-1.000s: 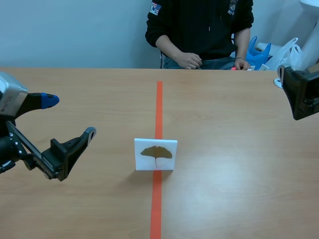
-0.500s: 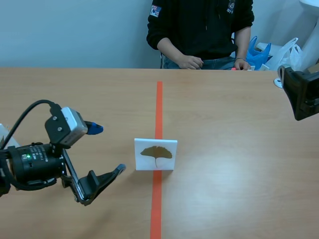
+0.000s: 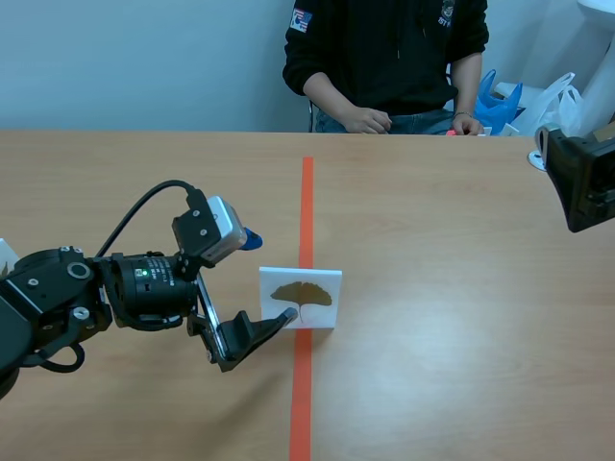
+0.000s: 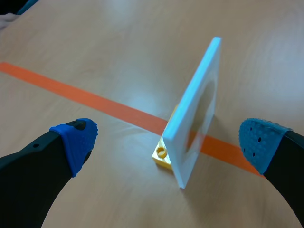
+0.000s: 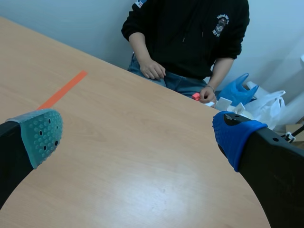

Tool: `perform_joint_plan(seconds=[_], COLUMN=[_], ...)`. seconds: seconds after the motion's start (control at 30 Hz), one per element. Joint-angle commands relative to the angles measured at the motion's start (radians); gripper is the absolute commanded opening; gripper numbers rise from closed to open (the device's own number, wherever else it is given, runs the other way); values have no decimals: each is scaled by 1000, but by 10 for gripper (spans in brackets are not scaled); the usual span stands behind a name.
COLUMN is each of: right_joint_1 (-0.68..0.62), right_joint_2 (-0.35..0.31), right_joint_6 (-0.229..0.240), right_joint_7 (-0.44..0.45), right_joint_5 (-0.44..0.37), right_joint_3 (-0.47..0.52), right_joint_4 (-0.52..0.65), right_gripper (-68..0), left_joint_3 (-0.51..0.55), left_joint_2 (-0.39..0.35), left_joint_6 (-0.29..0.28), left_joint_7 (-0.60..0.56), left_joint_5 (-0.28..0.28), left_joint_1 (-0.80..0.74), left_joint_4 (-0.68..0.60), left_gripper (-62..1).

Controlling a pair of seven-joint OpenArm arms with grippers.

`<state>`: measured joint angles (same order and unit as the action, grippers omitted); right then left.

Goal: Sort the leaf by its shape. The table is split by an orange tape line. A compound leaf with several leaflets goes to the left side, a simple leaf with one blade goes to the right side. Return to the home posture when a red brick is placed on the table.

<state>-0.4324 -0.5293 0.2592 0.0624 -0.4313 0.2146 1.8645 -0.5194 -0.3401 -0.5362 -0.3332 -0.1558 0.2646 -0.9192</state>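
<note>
Leaf (image 3: 301, 294): a brownish-yellow, fan-shaped single blade on the face of a white card (image 3: 300, 300).
Card: stands upright on a small yellow block (image 4: 163, 155), straddling the orange tape line (image 3: 307, 192) near the middle of the bench (image 3: 452, 288).
Left claw (image 3: 267, 279): spread wide and low over the bench. The card's edge stands between and just ahead of the blue pads (image 4: 76, 142), touching neither.
Right claw (image 5: 137, 135): spread, pinching nothing, raised at the bench's right edge, well apart from the card.
Person (image 3: 384, 48): in a black top, seated at the far side, both hands resting at the bench edge.
Behind the person: blue and white plastic bags (image 3: 524, 99).
</note>
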Motion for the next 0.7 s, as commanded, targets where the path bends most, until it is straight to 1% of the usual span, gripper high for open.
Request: perform_joint_plan(seconds=[0.0,0.27,0.37,0.43,0.53,0.63,0.67], right_joint_1=[14,14,14,14,14,14,14], right_joint_2=[-16,-16,-16,-16,-16,-16,-16], right_joint_6=[-3,-3,-3,-3,-3,-3,-3], right_joint_7=[15,15,19,20,20,22,23], right_joint_5=[-3,-3,-3,-3,-3,-3,-3], right_joint_3=[10,10,10,10,10,10,10], right_joint_4=[24,24,24,24,24,24,24], right_gripper=[4,4,4,4,4,4,4], left_joint_3=[-6,-32,-32,-32,-32,-32,-32], left_joint_2=[16,75,100,113,123,123,123], left_joint_6=[-6,-3,29,36,36,36,36], left_joint_7=[-16,-37,-37,-39,-50,-60,-60], left_joint_5=[-12,-51,-52,-67,-90,-93,-93], left_joint_1=[11,72,91,105,116,115,115], left_joint_4=[3,113,156,185,214,218,218], left_gripper=[14,14,14,14,14,14,-23])
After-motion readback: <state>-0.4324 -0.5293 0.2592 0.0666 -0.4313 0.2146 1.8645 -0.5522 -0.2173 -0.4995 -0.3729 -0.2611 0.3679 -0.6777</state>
